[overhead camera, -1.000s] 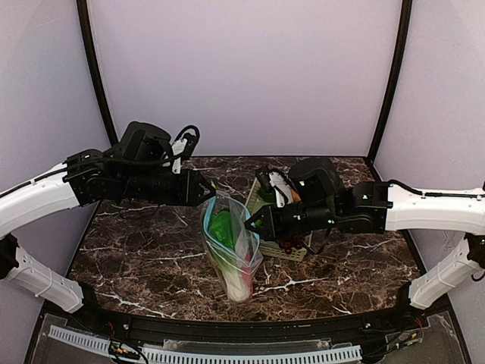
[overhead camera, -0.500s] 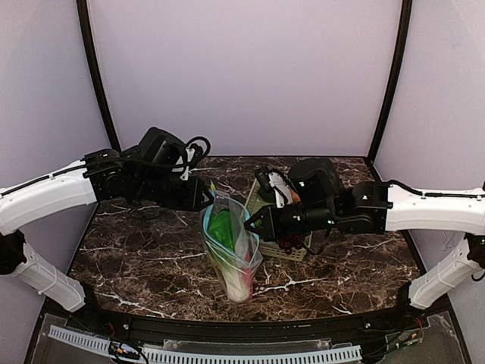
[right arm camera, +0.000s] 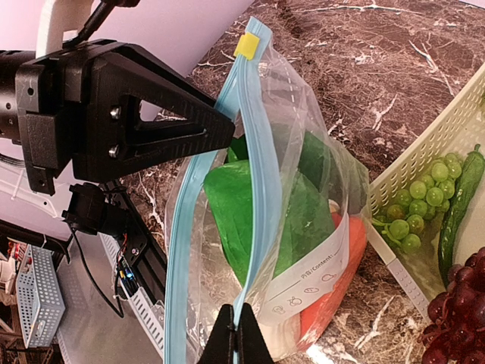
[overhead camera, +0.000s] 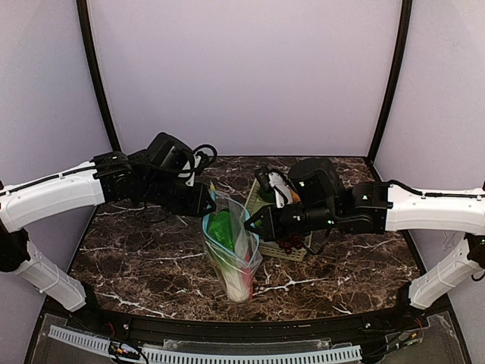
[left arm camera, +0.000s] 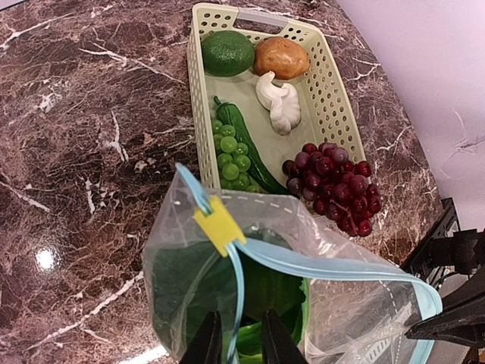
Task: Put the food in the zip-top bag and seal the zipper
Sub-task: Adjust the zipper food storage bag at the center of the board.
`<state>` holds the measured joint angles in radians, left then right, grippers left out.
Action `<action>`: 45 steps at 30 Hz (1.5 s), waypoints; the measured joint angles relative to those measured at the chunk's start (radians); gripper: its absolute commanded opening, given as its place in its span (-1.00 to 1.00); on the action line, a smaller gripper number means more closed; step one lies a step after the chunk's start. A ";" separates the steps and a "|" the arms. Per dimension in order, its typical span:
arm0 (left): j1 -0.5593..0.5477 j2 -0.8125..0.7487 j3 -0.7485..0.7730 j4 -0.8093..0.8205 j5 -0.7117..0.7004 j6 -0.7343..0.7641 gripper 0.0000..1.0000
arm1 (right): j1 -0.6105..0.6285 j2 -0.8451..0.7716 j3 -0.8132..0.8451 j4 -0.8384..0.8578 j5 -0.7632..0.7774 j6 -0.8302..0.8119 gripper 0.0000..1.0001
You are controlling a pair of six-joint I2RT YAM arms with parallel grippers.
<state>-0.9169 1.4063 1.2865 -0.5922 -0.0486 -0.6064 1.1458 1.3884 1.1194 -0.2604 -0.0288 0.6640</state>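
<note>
The clear zip-top bag point(overhead camera: 231, 250) stands upright mid-table, its mouth partly open. It holds a leafy green point(right arm camera: 235, 205), a red pepper point(right arm camera: 333, 296) and a white bulb point(overhead camera: 239, 288). The teal zipper point(left arm camera: 341, 267) carries a yellow slider point(left arm camera: 220, 226) at its far end. My left gripper point(left arm camera: 241, 345) is open, its jaws straddling the zipper strip just below the slider. My right gripper point(right arm camera: 241, 341) is shut on the zipper at the bag's other end. Purple grapes point(left arm camera: 333, 186), a brown potato point(left arm camera: 280, 57) and a white bulb point(left arm camera: 279, 102) lie in the basket.
The pale green lattice basket point(left arm camera: 198, 114) lies just right of the bag, under my right arm point(overhead camera: 356, 208). It also holds a green lime point(left arm camera: 227, 51), green grapes point(left arm camera: 231, 159) and a long green pod point(left arm camera: 246, 144). The black frame posts point(overhead camera: 95, 72) stand at the back.
My left arm has swung rightward and its wrist has turned, keeping its gripper at the bag's top corner. The bag and my right arm have stayed put.
</note>
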 measured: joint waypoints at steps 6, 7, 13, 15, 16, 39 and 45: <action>0.000 0.000 -0.021 0.000 0.013 -0.008 -0.64 | 0.000 0.000 0.000 0.000 0.000 0.000 -1.00; 0.000 0.000 -0.026 0.001 0.016 -0.010 -0.65 | 0.000 0.000 0.000 0.000 0.000 0.000 -1.00; 0.001 -0.011 -0.075 0.018 0.063 -0.032 -0.95 | 0.000 0.001 0.000 0.000 0.000 0.000 -1.00; 0.001 -0.018 -0.079 0.017 0.076 -0.035 -0.98 | 0.000 0.002 0.000 0.000 0.001 0.000 -1.00; 0.001 -0.021 -0.079 0.020 0.083 -0.036 -0.99 | 0.000 0.002 0.000 0.000 0.001 0.000 -1.00; 0.016 -0.034 0.068 0.000 0.189 -0.033 -0.66 | 0.021 -0.045 0.042 -0.122 0.130 -0.019 -1.00; 0.016 -0.034 0.064 -0.022 0.150 -0.029 -0.20 | 0.113 -0.026 0.084 -0.126 0.215 0.001 -1.00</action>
<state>-0.9005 1.3720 1.3510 -0.6140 0.1009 -0.6357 1.2587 1.3628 1.2034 -0.3866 0.1864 0.6647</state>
